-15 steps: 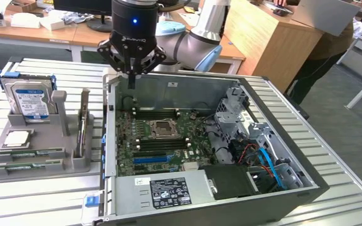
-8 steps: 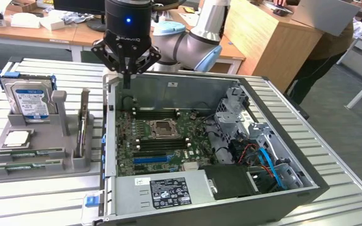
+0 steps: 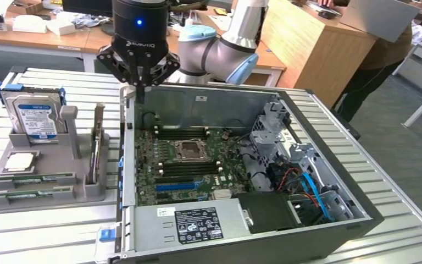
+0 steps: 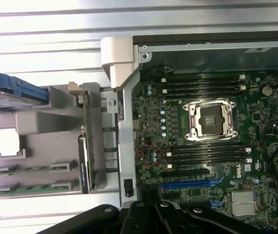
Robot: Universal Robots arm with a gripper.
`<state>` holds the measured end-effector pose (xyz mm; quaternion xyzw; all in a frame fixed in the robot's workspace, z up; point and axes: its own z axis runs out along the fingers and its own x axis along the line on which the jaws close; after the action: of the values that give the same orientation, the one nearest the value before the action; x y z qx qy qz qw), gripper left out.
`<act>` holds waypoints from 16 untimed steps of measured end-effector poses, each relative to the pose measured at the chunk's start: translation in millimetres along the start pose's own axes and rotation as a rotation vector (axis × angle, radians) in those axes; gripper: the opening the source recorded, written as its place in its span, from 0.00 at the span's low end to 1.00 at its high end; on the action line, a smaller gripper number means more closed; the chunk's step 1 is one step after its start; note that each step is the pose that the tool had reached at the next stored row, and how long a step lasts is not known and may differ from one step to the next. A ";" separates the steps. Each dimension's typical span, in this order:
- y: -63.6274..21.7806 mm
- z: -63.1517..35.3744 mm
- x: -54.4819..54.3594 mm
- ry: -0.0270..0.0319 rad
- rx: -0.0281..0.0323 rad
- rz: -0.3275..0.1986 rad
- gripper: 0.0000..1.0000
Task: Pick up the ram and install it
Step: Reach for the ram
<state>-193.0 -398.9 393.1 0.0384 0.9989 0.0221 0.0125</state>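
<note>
Green ram point(image 3: 28, 194) in grey tray point(image 3: 50, 203)

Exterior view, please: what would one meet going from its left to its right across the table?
Hard drive → upright card in the grey holder → CPU socket → silver drive cage → blue cables.

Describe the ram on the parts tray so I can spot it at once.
Beside the open computer case, on the exterior view's left, sits a gray parts tray. At its end away from the hard drive, past the square silver CPU chip, lies the ram: long, narrow, green, the outermost of two such sticks.
</note>
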 end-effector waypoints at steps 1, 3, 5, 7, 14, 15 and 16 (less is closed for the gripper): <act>-0.1 0.0 1.7 0.0000 0.0000 0.000 0.10; -0.4 -0.1 4.9 0.0000 0.0000 0.000 0.10; -0.6 -0.2 8.1 0.0000 0.0000 0.000 0.10; -0.9 -0.3 11.3 0.0000 0.0000 0.000 0.10; -1.7 -0.5 22.6 0.0000 0.0000 0.000 0.10; -1.8 -0.6 24.3 0.0000 -0.0001 0.000 0.10; -2.0 -0.6 25.8 -0.0001 -0.0001 0.000 0.10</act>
<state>-219.0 -398.8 393.0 0.0385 0.9989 0.0221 0.0125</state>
